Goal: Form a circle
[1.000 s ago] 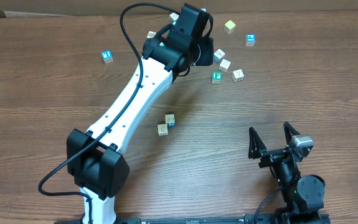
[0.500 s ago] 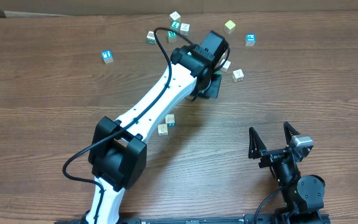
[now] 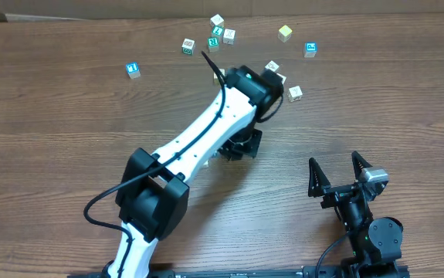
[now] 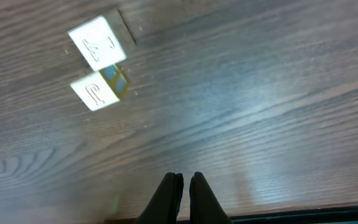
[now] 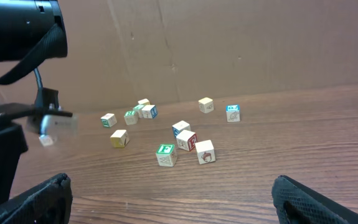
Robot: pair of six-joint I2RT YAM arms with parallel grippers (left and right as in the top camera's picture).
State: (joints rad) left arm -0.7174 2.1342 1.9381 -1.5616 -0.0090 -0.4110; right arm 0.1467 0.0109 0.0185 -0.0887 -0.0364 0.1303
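Plainly, left fingers pressed together — two touching cubes lie beyond.

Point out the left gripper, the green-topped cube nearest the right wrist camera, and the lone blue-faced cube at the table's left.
left gripper [image 4: 183, 178], left wrist view, the meeting tips of its shut fingers.
green-topped cube [image 5: 164, 150], right wrist view, its green top face.
blue-faced cube [image 3: 133, 69], overhead view, its blue top face.

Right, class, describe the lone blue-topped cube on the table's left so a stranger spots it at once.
Find the white left arm crossing the wooden table. Left of it, near the far edge, sits the blue-topped cube, alone, well apart from the clustered cubes.
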